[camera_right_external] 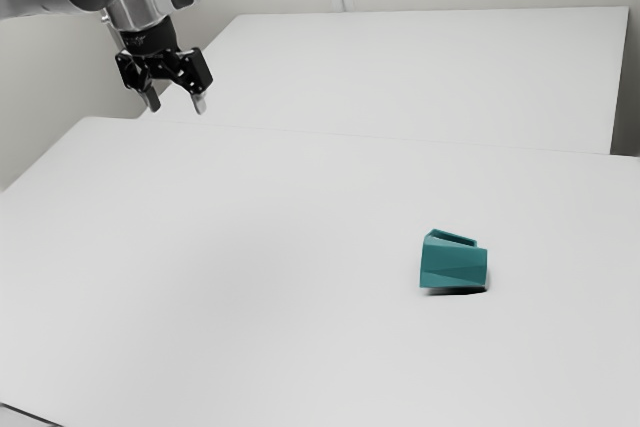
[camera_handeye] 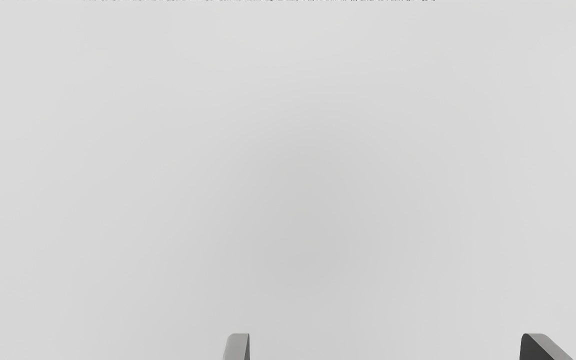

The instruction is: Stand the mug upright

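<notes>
holding the black gripper [camera_right_external: 176,107] wide open and empty, well apart from the mug [camera_right_external: 455,267].
hanging at the exterior view's upper left with fingers [camera_handeye: 237,347] spread; seeing the mug, teal, lying on its side, handle [camera_right_external: 456,237] up, on the white table [camera_right_external: 230,247], toward the exterior view's right.

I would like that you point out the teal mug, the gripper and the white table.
Teal mug [camera_right_external: 455,269], exterior view: outer side of its body.
Black two-finger gripper [camera_right_external: 177,108], exterior view: midway between its fingertips.
White table [camera_right_external: 240,317], exterior view: bare part of its top.
</notes>
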Controlling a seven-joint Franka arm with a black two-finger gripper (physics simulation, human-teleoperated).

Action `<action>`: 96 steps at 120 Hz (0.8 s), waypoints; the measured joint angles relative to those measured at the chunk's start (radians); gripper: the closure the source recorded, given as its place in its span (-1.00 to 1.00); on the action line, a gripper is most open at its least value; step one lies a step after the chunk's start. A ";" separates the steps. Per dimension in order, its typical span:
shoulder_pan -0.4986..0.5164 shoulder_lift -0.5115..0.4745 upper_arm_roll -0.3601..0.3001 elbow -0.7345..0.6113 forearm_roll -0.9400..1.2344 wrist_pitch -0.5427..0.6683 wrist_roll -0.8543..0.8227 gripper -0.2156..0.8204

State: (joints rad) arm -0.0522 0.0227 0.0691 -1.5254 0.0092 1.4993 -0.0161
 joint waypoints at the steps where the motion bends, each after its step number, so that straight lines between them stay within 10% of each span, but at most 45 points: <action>1: 0.000 0.000 0.000 0.000 0.000 0.000 0.000 -0.55; 96: -0.011 0.001 0.000 -0.389 -0.669 0.313 0.210 -0.55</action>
State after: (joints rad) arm -0.0629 0.0241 0.0691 -1.9146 -0.6602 1.8124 0.1944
